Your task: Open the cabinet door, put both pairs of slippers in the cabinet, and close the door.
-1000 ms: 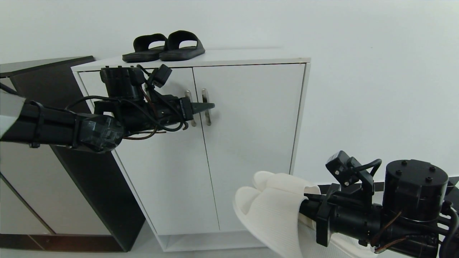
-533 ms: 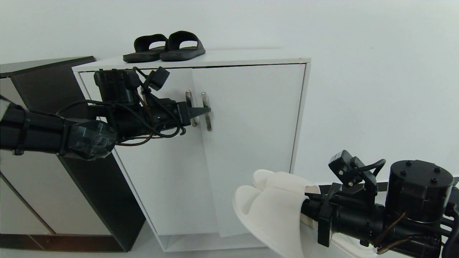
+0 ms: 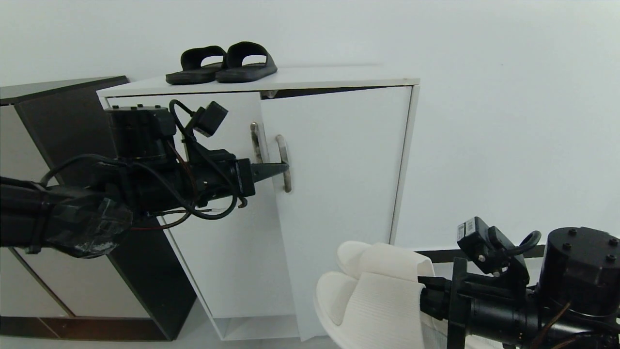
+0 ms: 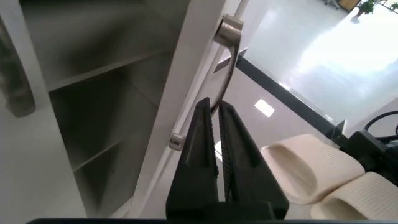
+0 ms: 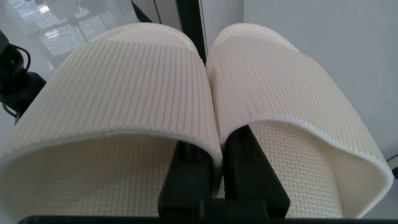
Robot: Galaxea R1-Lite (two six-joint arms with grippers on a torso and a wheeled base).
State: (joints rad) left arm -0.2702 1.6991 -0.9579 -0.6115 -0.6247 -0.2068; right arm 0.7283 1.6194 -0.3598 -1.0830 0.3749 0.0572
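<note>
Door-opening stage of the slipper task: left gripper (image 3: 277, 170) clamped on the handle (image 3: 286, 167) of the right-hand door (image 3: 339, 184), fingers level and crossing the handle's upright long axis from the robot's left; door ajar, a dark gap showing along its top edge under the top of the cabinet (image 3: 319, 76), with shelves (image 4: 93, 68) visible inside from the left wrist view; left-hand door (image 3: 227, 242) shut. Hinge line lies on the side away from this gripper, so the free edge presumably swings outward and toward the robot's right. Right gripper (image 5: 212, 177) pinched on the white slippers (image 3: 373, 291), held side by side low in front of the door's lower corner, near its likely sweep; black slippers (image 3: 223, 63) rest as a pair on the cabinet top, nearer the left arm; neither pair is inside yet.
</note>
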